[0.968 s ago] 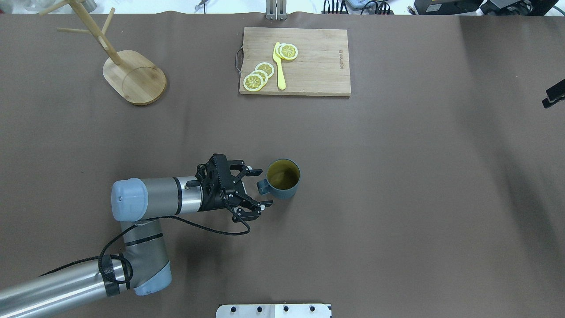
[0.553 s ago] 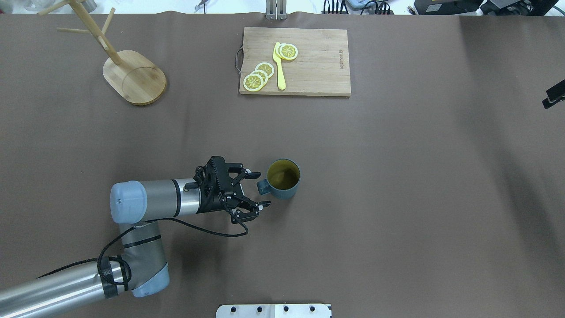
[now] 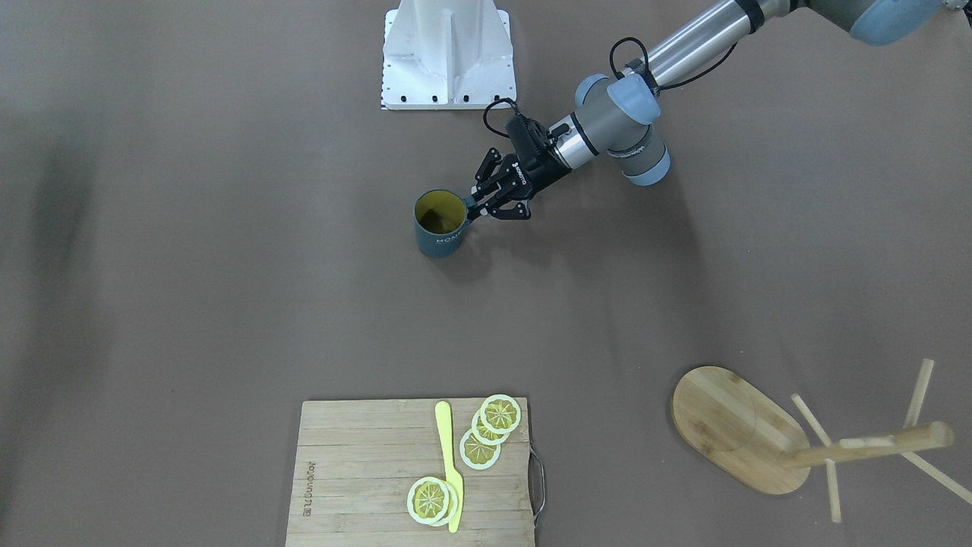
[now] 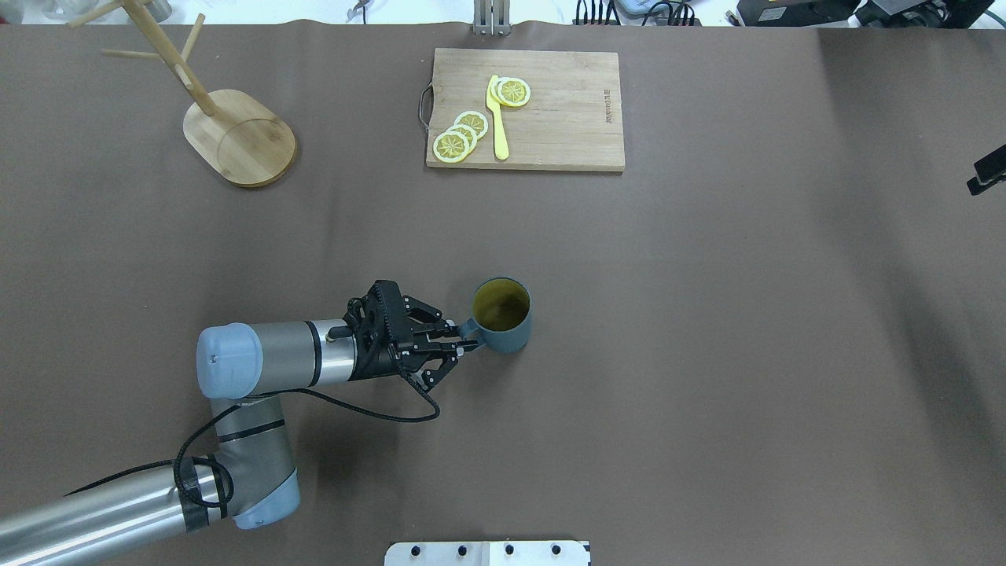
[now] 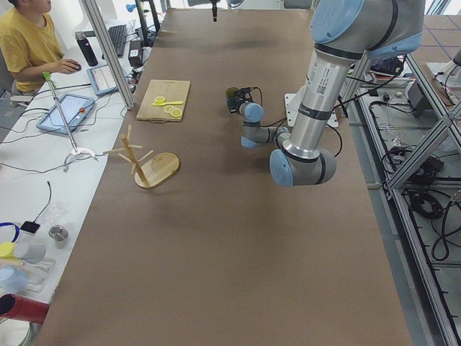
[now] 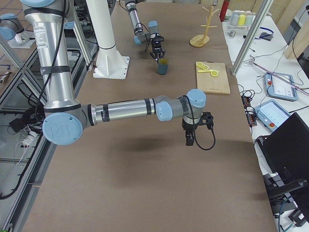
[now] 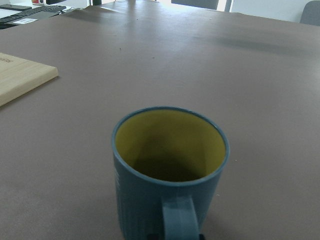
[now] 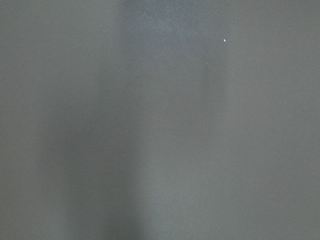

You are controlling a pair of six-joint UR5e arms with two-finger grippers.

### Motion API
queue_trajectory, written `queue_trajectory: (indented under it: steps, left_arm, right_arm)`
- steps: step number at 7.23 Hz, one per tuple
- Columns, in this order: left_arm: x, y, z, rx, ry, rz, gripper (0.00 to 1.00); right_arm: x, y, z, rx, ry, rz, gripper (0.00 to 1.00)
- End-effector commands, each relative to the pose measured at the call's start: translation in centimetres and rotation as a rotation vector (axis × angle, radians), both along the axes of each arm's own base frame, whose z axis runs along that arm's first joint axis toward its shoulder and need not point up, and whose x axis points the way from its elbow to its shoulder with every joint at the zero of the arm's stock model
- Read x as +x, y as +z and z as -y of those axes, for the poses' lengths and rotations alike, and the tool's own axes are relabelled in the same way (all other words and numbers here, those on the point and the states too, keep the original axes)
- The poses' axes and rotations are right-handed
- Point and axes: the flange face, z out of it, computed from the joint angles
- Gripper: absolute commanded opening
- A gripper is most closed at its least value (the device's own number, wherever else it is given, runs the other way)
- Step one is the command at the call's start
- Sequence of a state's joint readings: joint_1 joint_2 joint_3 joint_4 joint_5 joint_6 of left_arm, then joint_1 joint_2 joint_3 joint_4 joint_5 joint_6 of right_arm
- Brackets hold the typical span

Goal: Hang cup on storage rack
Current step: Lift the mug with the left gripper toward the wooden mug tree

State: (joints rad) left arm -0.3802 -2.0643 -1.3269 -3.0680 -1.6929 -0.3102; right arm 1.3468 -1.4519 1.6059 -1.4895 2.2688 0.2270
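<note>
The dark teal cup [image 4: 503,334] stands upright on the brown table near the middle, yellowish inside, its handle towards the left arm. It also shows in the front view [image 3: 438,232] and the left wrist view [image 7: 150,200]. My left gripper [image 4: 464,343] slants downwards and is closing on the cup's handle [image 7: 179,222]. The bamboo storage rack [image 4: 240,137] stands at the far left with bare pegs, well apart from the cup. My right gripper [image 4: 986,171] hangs over the table's right edge, away from both; I cannot tell whether it is open.
A wooden cutting board [image 4: 566,118] with lemon slices [image 4: 460,137] and a yellow knife [image 4: 498,126] lies at the far centre. The robot's white base plate [image 4: 487,553] is at the near edge. A person sits beyond the table's far side [image 5: 25,43].
My left gripper's fingers, spread on either side of the cup's handle before, are closing on it. The cup has shifted very slightly. The right arm has not moved.
</note>
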Motion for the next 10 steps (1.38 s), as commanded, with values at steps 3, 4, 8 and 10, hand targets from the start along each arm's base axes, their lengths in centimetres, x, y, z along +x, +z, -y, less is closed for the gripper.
queue_trajectory:
  steps: [3, 4, 8, 10]
  left_arm:
    - [-2.8, -3.0, 1.8, -0.104, -0.128, -0.114, 0.00]
    - [-4.1, -3.3, 3.3, -0.189, -0.146, -0.158, 0.00]
    - [-11.1, -0.8, 10.7, -0.618, -0.244, -0.370, 0.00]
    - [-15.0, 0.5, 13.4, -0.923, -0.211, -0.564, 0.00]
  right_arm:
    - [0.0, 0.1, -0.1, -0.002, 0.000, 0.000, 1.00]
    - [0.1, 0.4, -0.5, -0.006, 0.000, -0.001, 1.00]
    - [0.9, 1.6, -1.4, -0.026, 0.010, -0.006, 1.00]
    - [1.0, 1.6, -1.4, -0.027, 0.013, -0.008, 1.00]
